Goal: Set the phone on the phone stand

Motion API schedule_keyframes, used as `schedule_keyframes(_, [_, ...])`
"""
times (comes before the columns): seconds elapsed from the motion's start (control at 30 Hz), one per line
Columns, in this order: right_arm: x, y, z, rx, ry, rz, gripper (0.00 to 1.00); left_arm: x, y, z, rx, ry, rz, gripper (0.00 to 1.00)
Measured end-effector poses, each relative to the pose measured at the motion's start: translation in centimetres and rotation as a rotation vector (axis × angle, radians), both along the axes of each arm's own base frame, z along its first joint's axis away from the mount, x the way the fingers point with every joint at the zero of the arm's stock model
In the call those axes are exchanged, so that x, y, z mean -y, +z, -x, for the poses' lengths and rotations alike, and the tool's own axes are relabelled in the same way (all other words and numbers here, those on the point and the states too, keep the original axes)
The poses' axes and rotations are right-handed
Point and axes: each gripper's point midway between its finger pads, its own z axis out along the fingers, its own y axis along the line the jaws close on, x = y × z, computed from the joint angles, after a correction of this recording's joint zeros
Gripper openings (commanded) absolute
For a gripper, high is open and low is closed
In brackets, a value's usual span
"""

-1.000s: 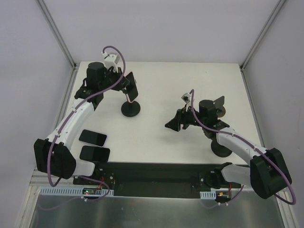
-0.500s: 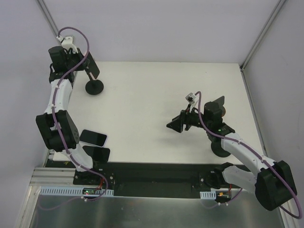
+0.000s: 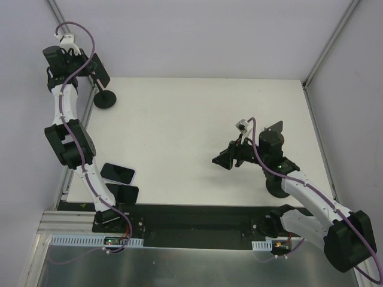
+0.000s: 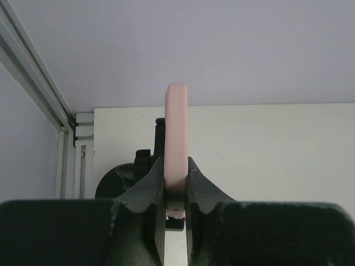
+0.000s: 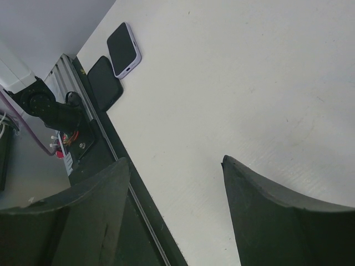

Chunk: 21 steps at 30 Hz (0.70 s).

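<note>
Left gripper [image 4: 176,169]: clamped on the pink phone [image 4: 177,122], one finger [image 4: 148,191] on each flat face; it was out at the table's [image 3: 197,107] far left corner.
Phone: stood on edge and upright between the fingers, its upper half rising clear above them.
Stand [image 4: 116,180]: black, directly behind and below the held phone, its round base to the gripper's lower left; whether the base touched the table could not be told.
Right gripper [image 5: 175,166]: fingers [image 5: 266,221] spread wide apart with nothing between them, hanging over bare table.
Purple phone [image 5: 123,49]: flat on the table, well away from the right gripper.
Dark phone [image 5: 105,82]: flat, just beside the purple phone at the table's near edge.
Second stand [image 3: 274,128]: behind the right gripper, beside that arm.
</note>
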Motion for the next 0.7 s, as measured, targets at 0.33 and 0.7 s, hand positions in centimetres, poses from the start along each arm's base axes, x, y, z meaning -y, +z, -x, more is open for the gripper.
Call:
schedule_keyframes(0.33, [0.2, -0.3, -0.2, -0.004, -0.014, 0.011, 0.70, -0.1, -1.1, -0.6, -0.029, -0.025, 0.030, 0.00])
schedule_keyframes(0.7, [0.3, -0.4, -0.2, -0.010, -0.018, 0.015, 0.70, 0.0, -0.8, -1.2, 0.003, -0.049, 0.027, 0.99])
